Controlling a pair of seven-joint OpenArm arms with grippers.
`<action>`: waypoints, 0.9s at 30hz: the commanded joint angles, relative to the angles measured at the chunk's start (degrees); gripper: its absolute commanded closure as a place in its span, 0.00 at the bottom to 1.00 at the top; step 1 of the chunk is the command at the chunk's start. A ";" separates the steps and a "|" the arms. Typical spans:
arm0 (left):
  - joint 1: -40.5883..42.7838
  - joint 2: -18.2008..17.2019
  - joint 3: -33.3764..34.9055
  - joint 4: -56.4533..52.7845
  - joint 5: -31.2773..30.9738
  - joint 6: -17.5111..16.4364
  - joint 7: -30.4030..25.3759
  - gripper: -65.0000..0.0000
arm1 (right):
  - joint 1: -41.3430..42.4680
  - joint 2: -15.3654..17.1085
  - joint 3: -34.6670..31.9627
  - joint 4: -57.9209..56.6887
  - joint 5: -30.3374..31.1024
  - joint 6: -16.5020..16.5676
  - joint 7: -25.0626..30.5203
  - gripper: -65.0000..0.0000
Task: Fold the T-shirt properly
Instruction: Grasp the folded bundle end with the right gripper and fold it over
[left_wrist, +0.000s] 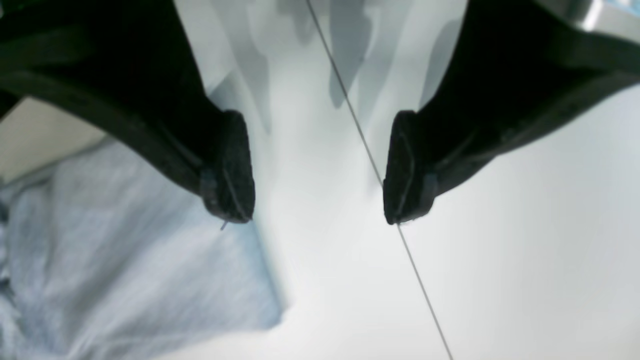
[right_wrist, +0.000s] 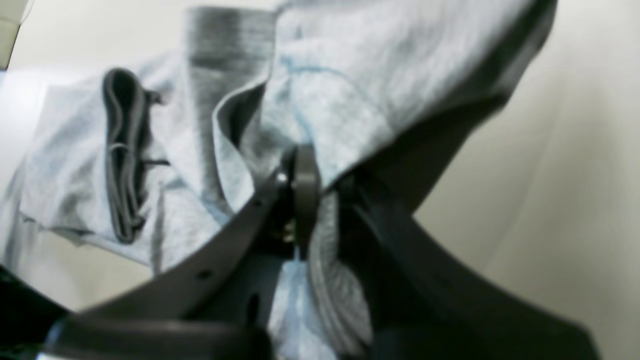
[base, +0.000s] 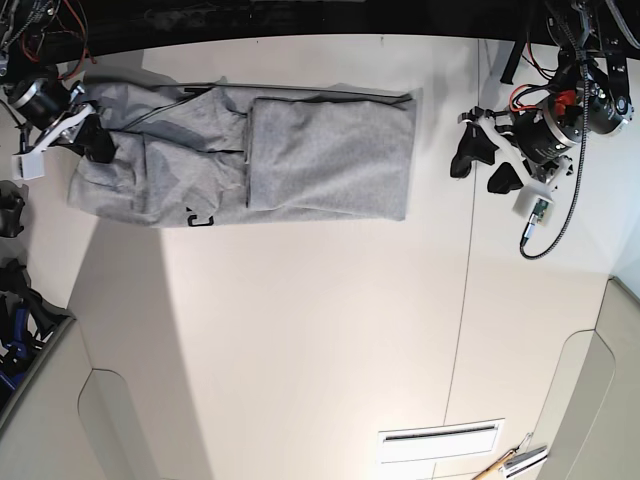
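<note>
Right gripper (right_wrist: 300, 200) is clenched on a bunched edge of the T-shirt (base: 300, 150), lifting the fabric at the 9 o'clock end of the table (base: 320, 330). The shirt lies stretched across the far side of the table. Left gripper (left_wrist: 320, 170) hovers released over bare tabletop at 3 o'clock, just off the shirt's edge.

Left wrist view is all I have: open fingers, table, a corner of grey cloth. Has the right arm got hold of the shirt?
Observer: Yes. The right gripper is shut on a fold of the T-shirt.
Operator: Which end?
Observer: In the base view, the end farthest from the left gripper.
Operator: Is the shirt flat?
Observer: No. It lies in a long band, one layer folded over the middle.
</note>
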 joint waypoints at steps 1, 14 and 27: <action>0.48 -0.46 -0.20 0.74 -1.77 -0.17 -1.05 0.33 | 0.63 1.90 1.05 1.09 1.49 0.42 0.59 1.00; 1.75 -0.33 13.03 -6.71 1.22 2.10 -10.08 0.33 | 9.75 3.41 1.92 10.45 5.57 0.44 -8.07 1.00; -0.68 1.03 15.85 -12.63 1.70 2.45 -10.43 0.33 | 9.97 0.57 -18.23 26.36 2.27 0.44 -8.24 1.00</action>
